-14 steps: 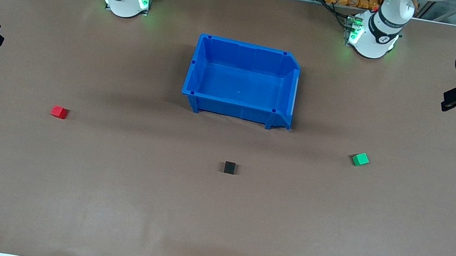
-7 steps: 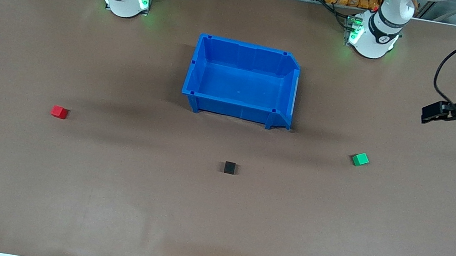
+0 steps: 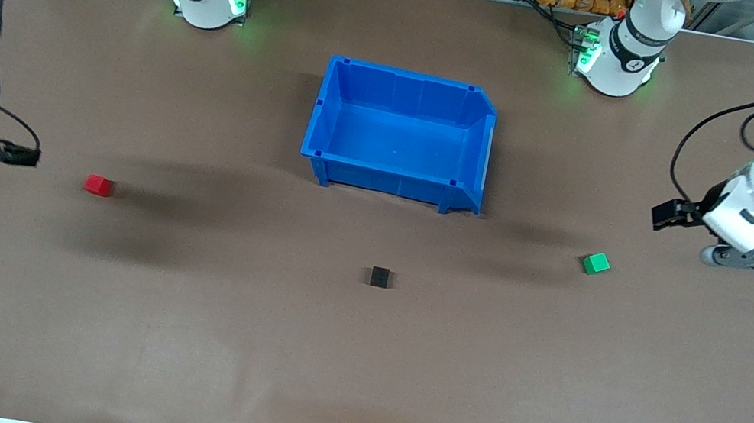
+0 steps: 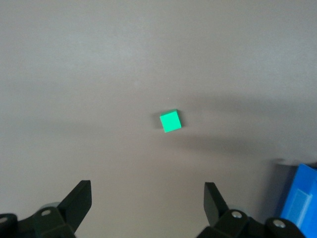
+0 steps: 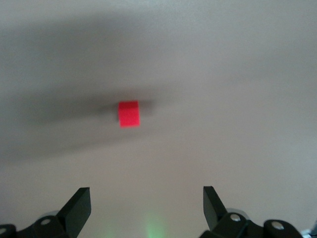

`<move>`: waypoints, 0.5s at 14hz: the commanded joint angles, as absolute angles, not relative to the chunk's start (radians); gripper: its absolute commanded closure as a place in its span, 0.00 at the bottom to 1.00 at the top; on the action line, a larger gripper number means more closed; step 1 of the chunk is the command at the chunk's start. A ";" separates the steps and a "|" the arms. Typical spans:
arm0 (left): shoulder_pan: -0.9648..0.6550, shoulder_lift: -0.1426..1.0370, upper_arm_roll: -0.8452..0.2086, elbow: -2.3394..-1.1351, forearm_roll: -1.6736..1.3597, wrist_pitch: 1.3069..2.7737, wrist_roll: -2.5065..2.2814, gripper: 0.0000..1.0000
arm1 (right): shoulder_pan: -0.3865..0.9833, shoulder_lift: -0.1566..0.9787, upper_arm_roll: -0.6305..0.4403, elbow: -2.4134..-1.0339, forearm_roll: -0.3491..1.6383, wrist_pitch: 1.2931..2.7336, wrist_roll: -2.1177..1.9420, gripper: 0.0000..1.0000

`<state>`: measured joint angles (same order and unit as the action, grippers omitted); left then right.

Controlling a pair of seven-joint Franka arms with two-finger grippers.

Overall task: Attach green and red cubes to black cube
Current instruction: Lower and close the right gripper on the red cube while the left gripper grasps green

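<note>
Spread wide, empty: left gripper (image 4: 144,201) over brown table (image 3: 350,362) near green cube (image 4: 170,121); right gripper (image 5: 143,206) likewise, seemingly short of red cube (image 5: 129,113).

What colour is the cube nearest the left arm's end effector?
Bright green: the green cube, clearest in the left wrist view.

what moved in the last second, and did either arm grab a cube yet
Both arms swung in from the table's ends: the left gripper toward the green cube, the right gripper toward the red cube. Fingers open, nothing grabbed. All cubes, including the black cube, and the blue bin stayed put.
</note>
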<state>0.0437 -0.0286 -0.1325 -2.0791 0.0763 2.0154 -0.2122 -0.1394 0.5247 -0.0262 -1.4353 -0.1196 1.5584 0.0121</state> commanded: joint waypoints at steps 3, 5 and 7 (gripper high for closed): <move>0.064 0.023 -0.137 -2.175 0.063 2.173 -0.331 0.00 | -0.186 0.589 -0.014 -1.538 0.028 1.750 0.023 0.00; 0.066 0.087 -0.137 -2.175 0.063 2.244 -0.333 0.09 | -0.179 0.598 -0.015 -1.609 0.020 1.856 0.035 0.00; 0.066 0.167 -0.137 -2.175 0.061 2.345 -0.395 0.09 | -0.186 0.629 -0.015 -1.638 0.009 1.884 0.025 0.00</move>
